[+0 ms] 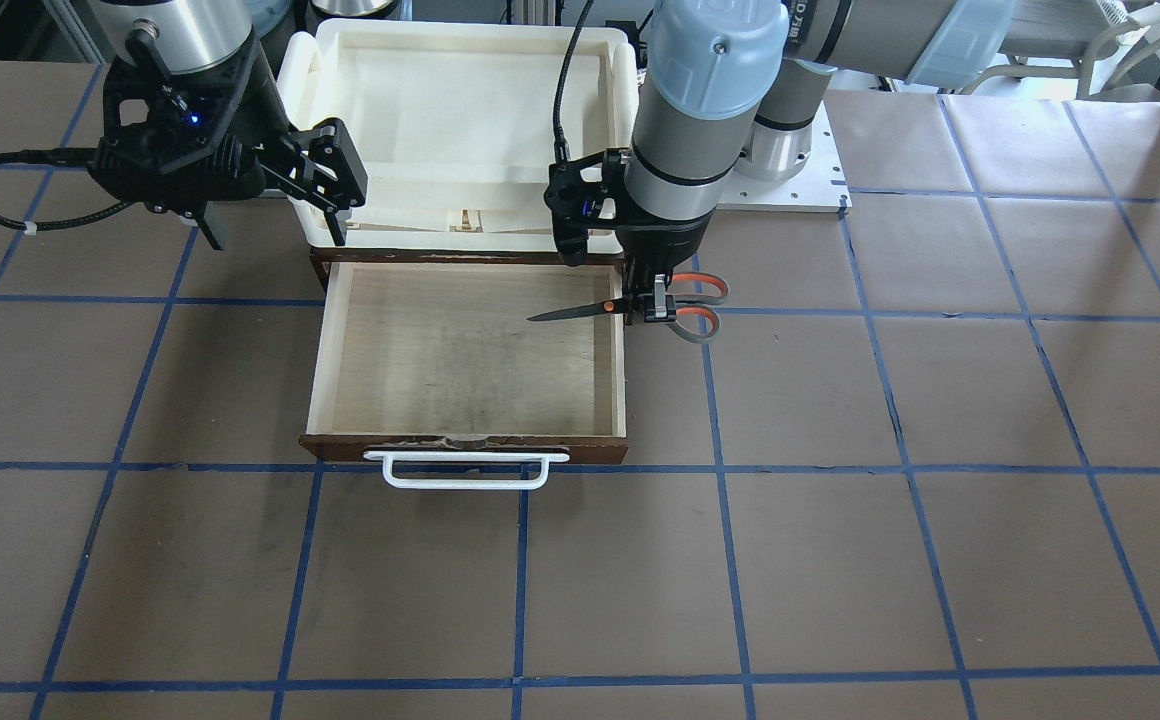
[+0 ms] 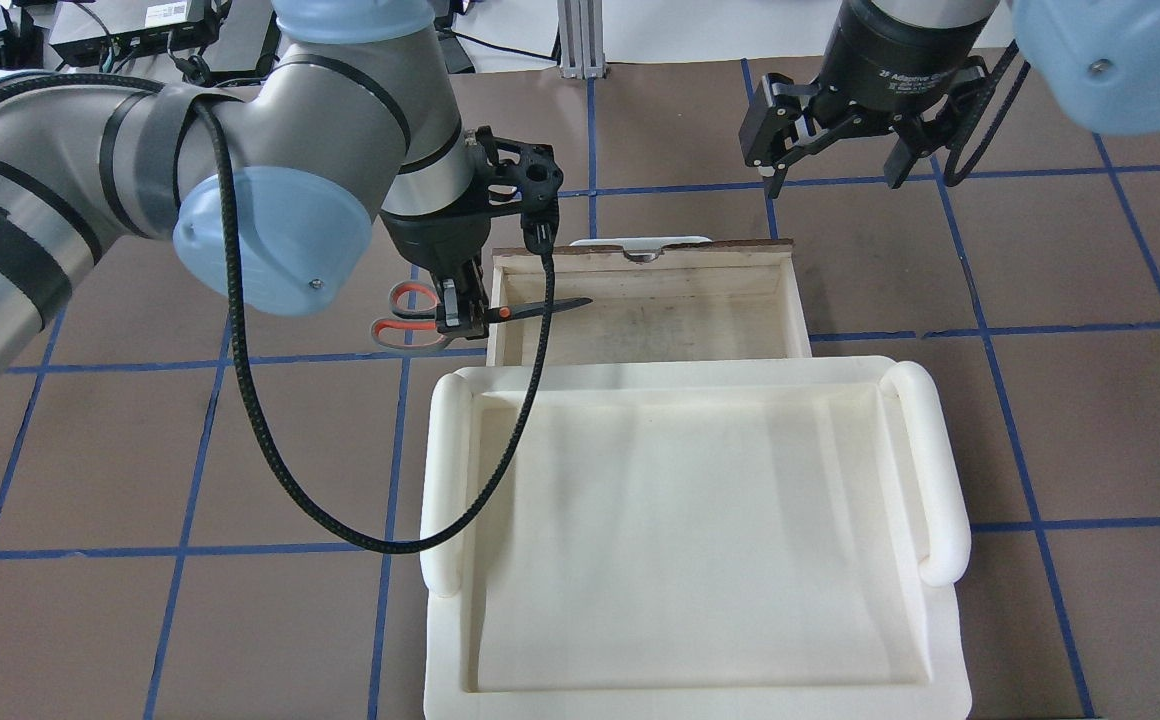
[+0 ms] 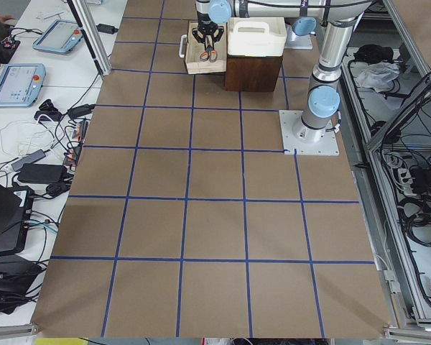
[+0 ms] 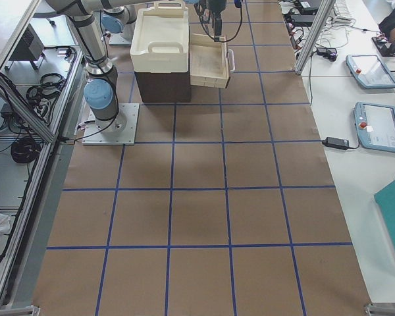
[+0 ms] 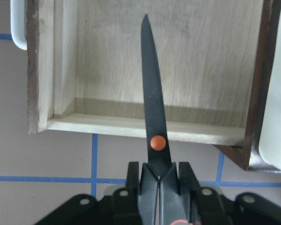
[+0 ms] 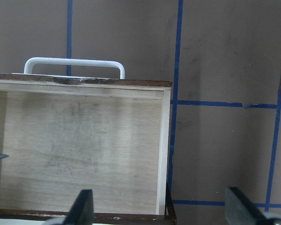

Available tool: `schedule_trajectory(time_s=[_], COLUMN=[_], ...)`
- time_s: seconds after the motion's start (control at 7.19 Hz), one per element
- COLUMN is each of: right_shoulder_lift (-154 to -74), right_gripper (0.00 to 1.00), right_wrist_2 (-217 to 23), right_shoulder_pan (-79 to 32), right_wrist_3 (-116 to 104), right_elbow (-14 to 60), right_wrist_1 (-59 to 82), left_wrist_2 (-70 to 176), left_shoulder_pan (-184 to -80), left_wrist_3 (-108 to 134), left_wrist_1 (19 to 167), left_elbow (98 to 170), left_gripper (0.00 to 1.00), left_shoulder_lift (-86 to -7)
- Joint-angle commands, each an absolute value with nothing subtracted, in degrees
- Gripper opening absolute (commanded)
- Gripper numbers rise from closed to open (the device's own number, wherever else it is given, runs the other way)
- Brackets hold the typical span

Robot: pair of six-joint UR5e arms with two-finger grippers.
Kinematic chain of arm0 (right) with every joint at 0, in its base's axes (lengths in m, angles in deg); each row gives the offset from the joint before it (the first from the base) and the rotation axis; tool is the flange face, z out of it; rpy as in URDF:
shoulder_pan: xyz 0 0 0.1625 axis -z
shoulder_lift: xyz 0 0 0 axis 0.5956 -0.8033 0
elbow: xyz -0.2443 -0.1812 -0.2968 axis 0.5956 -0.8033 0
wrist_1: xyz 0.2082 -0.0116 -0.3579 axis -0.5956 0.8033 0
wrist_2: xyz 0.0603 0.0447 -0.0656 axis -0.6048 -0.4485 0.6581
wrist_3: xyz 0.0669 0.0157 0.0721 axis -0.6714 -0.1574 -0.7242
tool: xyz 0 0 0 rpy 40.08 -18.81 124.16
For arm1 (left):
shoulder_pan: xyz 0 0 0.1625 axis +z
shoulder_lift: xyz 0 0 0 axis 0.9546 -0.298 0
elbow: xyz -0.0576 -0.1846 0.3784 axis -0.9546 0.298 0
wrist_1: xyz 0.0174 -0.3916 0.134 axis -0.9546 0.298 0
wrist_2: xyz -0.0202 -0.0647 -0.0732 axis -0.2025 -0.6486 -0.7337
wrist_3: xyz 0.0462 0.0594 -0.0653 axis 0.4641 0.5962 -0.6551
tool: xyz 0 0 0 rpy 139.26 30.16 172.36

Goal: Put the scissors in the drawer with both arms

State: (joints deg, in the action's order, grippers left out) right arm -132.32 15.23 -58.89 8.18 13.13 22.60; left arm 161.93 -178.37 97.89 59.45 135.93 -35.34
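The scissors (image 1: 580,311) have grey handles lined in orange-red and dark blades. My left gripper (image 1: 652,308) is shut on them near the pivot. It holds them level, blades pointing over the side wall of the open drawer (image 1: 616,370), handles outside it. In the left wrist view the scissors (image 5: 152,108) reach over the drawer's wall (image 5: 131,126). The overhead view shows the scissors (image 2: 540,307), left gripper (image 2: 458,315) and drawer (image 2: 645,262). My right gripper (image 2: 830,165) is open and empty, above the drawer's other side (image 6: 164,140).
A cream-white foam tray (image 2: 450,470) sits on top of the dark-brown cabinet (image 3: 253,72) that the drawer slides out of. The drawer's white bar handle (image 1: 465,470) sticks out at its front. The brown table has a blue tape grid.
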Motion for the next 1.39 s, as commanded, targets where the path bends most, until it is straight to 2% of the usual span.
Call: schedule_trajectory(time_s=[0.0, 0.56, 1.25], right_shoulder_lift=[-132.3, -132.4, -132.4], right_gripper=[1.0, 1.0, 1.0], right_wrist_2=[15.2, 15.3, 15.3], right_shoulder_pan=[-59.0, -59.1, -59.4], right_wrist_3=[8.2, 8.2, 8.2], right_elbow=[13.1, 13.6, 13.7], right_wrist_1=[22.6, 22.6, 22.6], left_wrist_2=[159.4, 159.6, 159.9], left_shoulder_pan=[-180.9, -186.2, -187.7], left_wrist_3=[91.2, 83.9, 82.6], left_wrist_1=[54.9, 51.8, 49.2], left_elbow=[135.9, 135.8, 136.4], left_gripper=[0.09, 0.09, 0.09], left_shoulder_lift=[-37.3, -41.8, -44.5])
